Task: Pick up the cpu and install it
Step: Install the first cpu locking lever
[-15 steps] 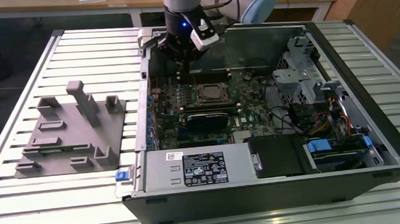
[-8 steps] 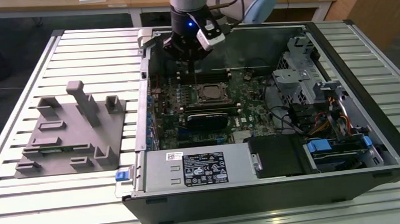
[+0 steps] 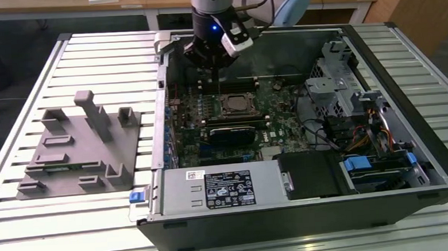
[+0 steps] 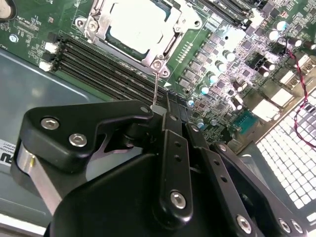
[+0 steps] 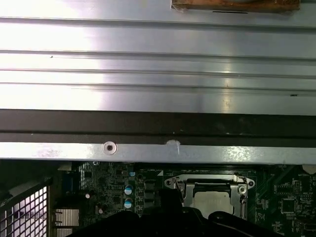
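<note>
- Cpu [image 4: 132,25] lies flat in the motherboard socket [image 4: 167,49], its pale metal top showing inside the socket's metal frame in both wrist views; in the exterior view it sits near the middle of the open computer case [image 3: 432,149].
- Socket frame appears to surround the chip on all sides; whether the retaining lever is latched cannot be told.
- End effector [image 3: 209,66] hangs just above the socket, toward its far side in the exterior view, with nothing visibly carried; its fingers are closed.
- Memory slots [image 4: 103,69] run just beside the socket, between it and the end effector's black housing in the second wrist view.
- Graphics card [image 3: 231,134] sits on the near side of the socket in the exterior view, with the power supply [image 3: 220,188] beyond it toward the case's front edge.
- Grey fixture [image 3: 75,147] stands on the slatted table [image 3: 30,239], well apart from the socket, on the exterior view's left of the case.
- Risk, as a judgement: a chip seated slightly askew could bend socket pins if pressed, and a low sweep by the arm could strike the memory slots or case wall.
</note>
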